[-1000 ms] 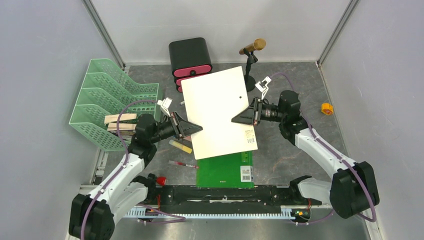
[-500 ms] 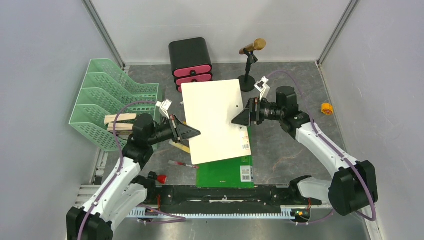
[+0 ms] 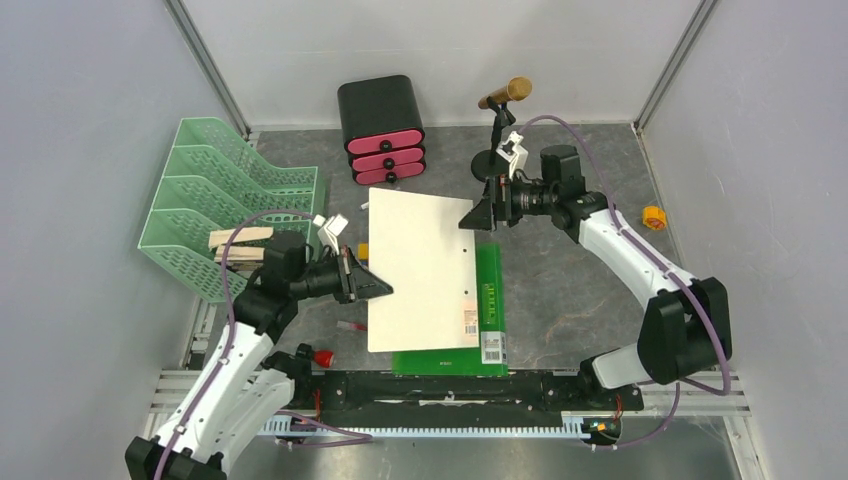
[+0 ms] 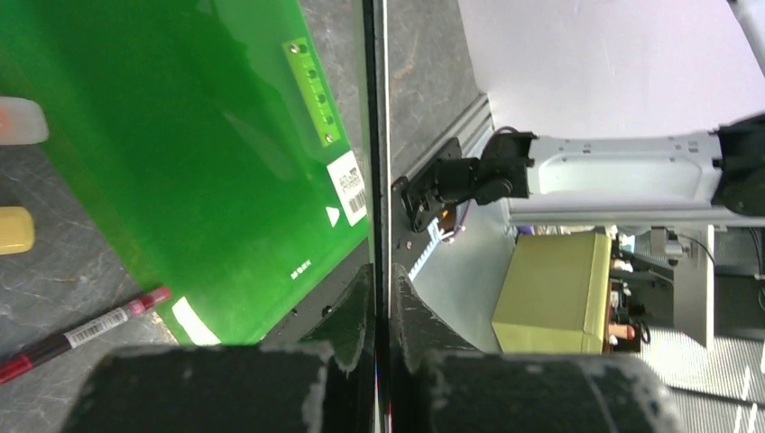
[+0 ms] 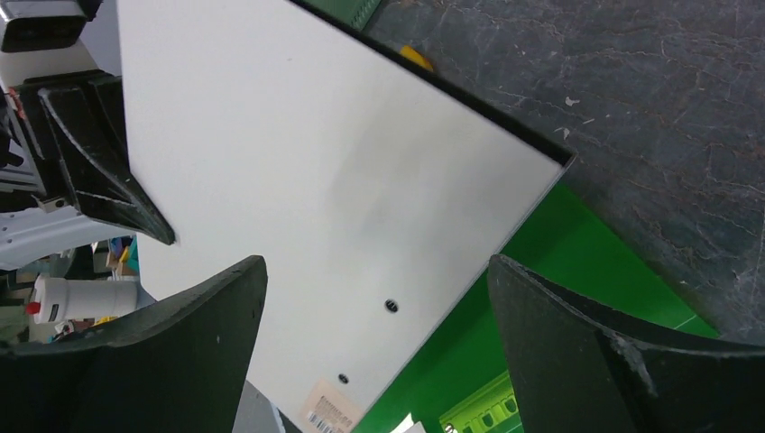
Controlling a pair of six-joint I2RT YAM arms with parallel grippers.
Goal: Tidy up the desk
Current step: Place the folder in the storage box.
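Top external view: the desk (image 3: 570, 280), a dark-grey marbled surface, is seen filling the floor of the walled cell in front of both arm bases. At its middle, a white board (image 3: 420, 265) is gripped by its left edge in the left gripper (image 3: 385, 290). The jaws are pressed together on that edge. In the left wrist view the board (image 4: 380, 135) is seen edge-on as a thin line running up from between the closed fingers (image 4: 356, 307).

A green folder (image 3: 440, 360) is partly covered by the board and shows along its right and near sides. Whether the board's right edge rests on the folder cannot be told.

The right gripper (image 3: 468, 222) is held at the board's far right corner with its jaws spread wide and nothing between them. In the right wrist view the board (image 5: 298, 162) and the folder (image 5: 559, 244) are seen between and beyond the two parted fingers (image 5: 180, 352).

A mint-green tiered tray (image 3: 215, 175) is placed at the left of the desk, with wooden blocks (image 3: 240, 237) in its near tier. A black drawer box with pink fronts (image 3: 380, 110) is set at the far edge, and a gold microphone on a stand (image 3: 505, 95) to its right. A small orange object (image 3: 653, 216) is seen by the right wall. A red pen (image 3: 352, 326) and a small yellow object (image 3: 363, 250) are seen just left of the board.
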